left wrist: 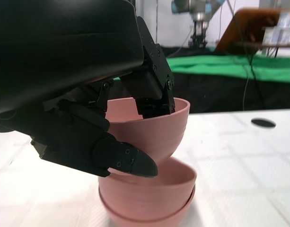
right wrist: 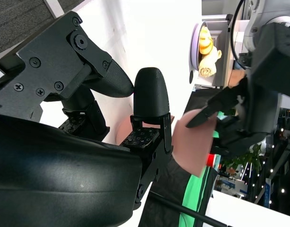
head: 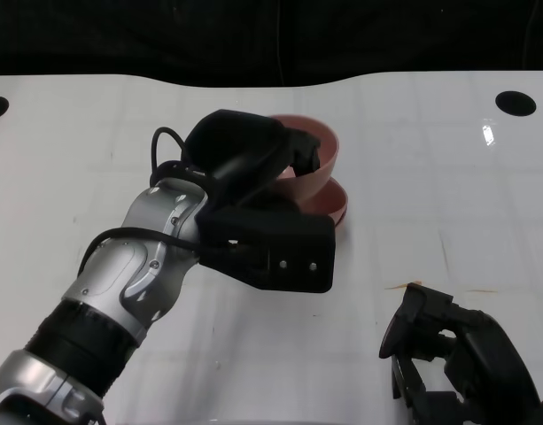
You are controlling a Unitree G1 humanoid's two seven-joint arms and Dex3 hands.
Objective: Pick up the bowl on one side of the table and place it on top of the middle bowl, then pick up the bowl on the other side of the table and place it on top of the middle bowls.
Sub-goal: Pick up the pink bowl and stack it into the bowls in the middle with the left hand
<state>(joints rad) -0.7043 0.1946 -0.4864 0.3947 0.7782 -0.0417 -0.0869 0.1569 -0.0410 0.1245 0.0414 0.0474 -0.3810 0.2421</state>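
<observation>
A pink bowl [left wrist: 152, 127], seemingly light, stiff and smooth, hangs tilted just above the stacked middle bowls [left wrist: 147, 198] on the white desk [head: 430, 159]; the left hand [head: 253, 199] pinches its rim, the natural hold; the right hand [head: 457, 359] rests empty, fingers together.

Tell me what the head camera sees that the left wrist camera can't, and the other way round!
Only the head view shows the silver left forearm, the black right hand resting empty near the table's front edge, and the wide white table.

Only the left wrist view shows a green cloth behind.

Both show the black left hand holding the tilted pink bowl over the stack.
</observation>
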